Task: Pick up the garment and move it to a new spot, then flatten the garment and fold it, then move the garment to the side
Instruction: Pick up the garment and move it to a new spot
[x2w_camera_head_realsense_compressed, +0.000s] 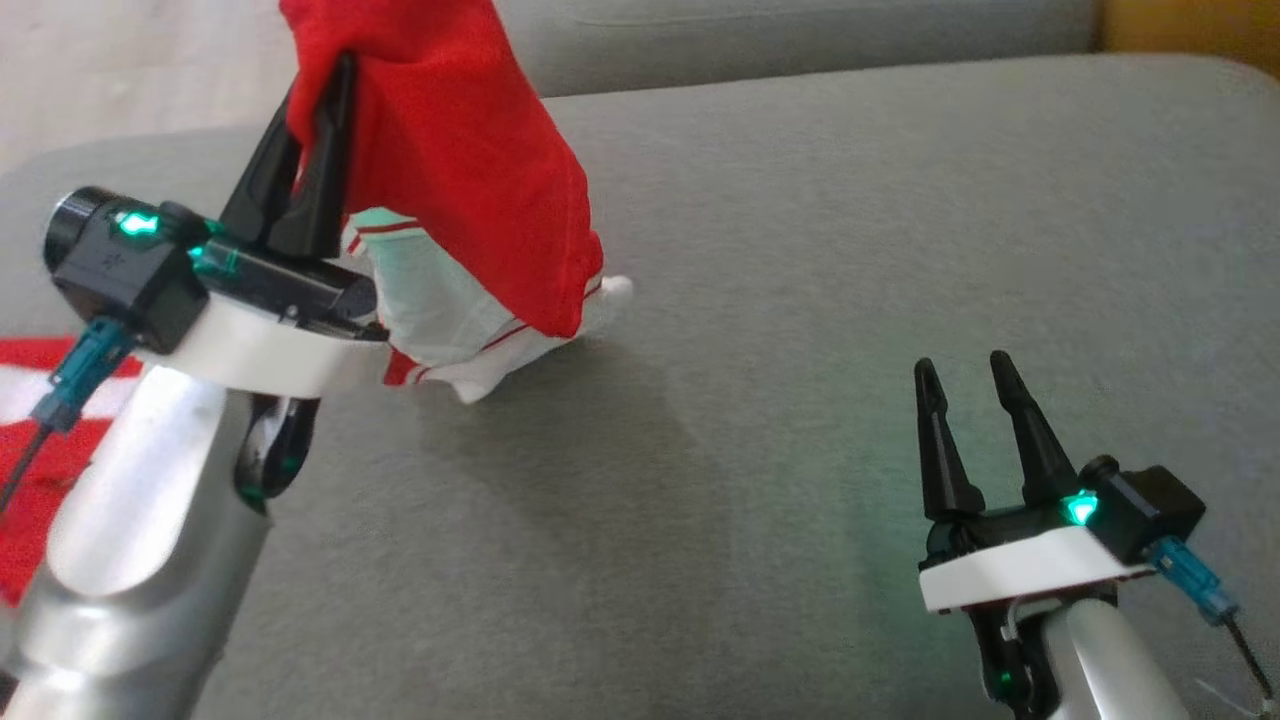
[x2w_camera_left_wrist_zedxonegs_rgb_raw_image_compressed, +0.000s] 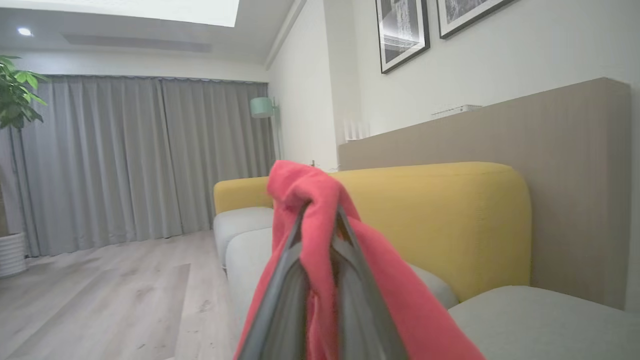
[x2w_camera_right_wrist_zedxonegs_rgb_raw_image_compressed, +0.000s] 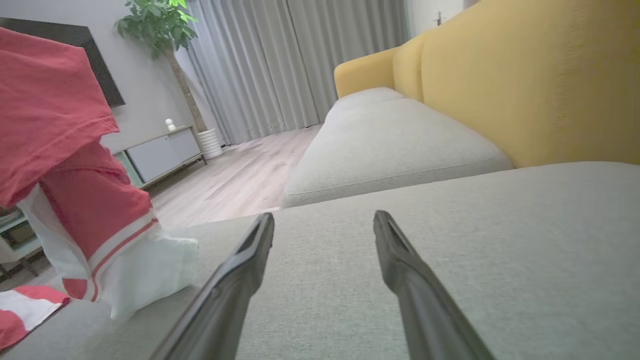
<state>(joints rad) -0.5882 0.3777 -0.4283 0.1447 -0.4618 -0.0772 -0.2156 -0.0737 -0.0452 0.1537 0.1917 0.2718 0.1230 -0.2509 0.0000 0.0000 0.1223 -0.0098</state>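
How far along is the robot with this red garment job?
Early. Grasp done: the left gripper is shut on the garment, lifted, its white lower end touching the grey cushion. Moving it to a new spot is in hand. The right gripper is open and empty. Flattening, folding and setting aside are left.

Home living room: yellow-backed sofa (x2w_camera_right_wrist_zedxonegs_rgb_raw_image_compressed: 500, 75), grey curtains (x2w_camera_left_wrist_zedxonegs_rgb_raw_image_compressed: 125, 160), framed pictures (x2w_camera_left_wrist_zedxonegs_rgb_raw_image_compressed: 402, 30), potted plant (x2w_camera_right_wrist_zedxonegs_rgb_raw_image_compressed: 160, 25), wood floor (x2w_camera_left_wrist_zedxonegs_rgb_raw_image_compressed: 100, 300).
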